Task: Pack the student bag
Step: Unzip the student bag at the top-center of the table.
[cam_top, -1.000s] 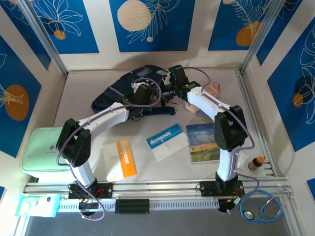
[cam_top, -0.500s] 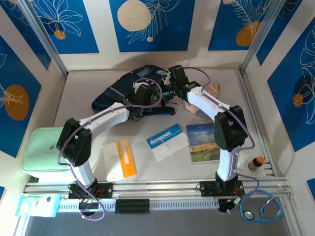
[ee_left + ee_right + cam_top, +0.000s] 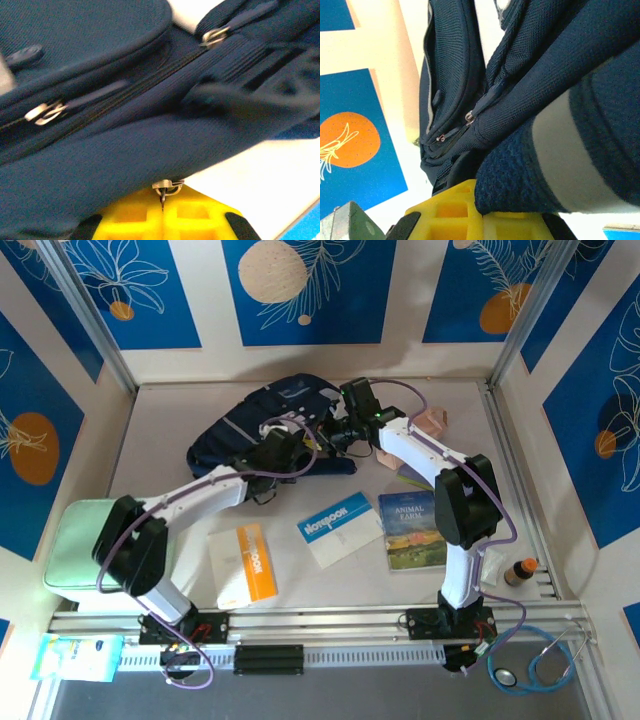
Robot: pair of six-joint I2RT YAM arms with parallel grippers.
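Observation:
The student bag (image 3: 262,417), a dark navy backpack, lies at the back middle of the table. My left gripper (image 3: 279,446) is at its near edge. In the left wrist view its yellow fingers (image 3: 125,215) are pressed together on a small metal zipper pull (image 3: 162,194) hanging under the bag's (image 3: 100,155) fabric. My right gripper (image 3: 335,433) is at the bag's right side. In the right wrist view its yellow fingers (image 3: 450,207) are shut on a fold of the bag's navy fabric (image 3: 520,180) with a grey stripe.
On the near table lie an orange and white notebook (image 3: 247,565), a blue and white notebook (image 3: 340,528) and an Animal Farm book (image 3: 413,530). A mint green case (image 3: 85,545) sits at the left, a pink pouch (image 3: 432,422) at the back right, a small bottle (image 3: 520,571) at the right edge.
My left arm has swung left and pulled its gripper a little toward the near side along the bag's edge. The right arm has barely moved.

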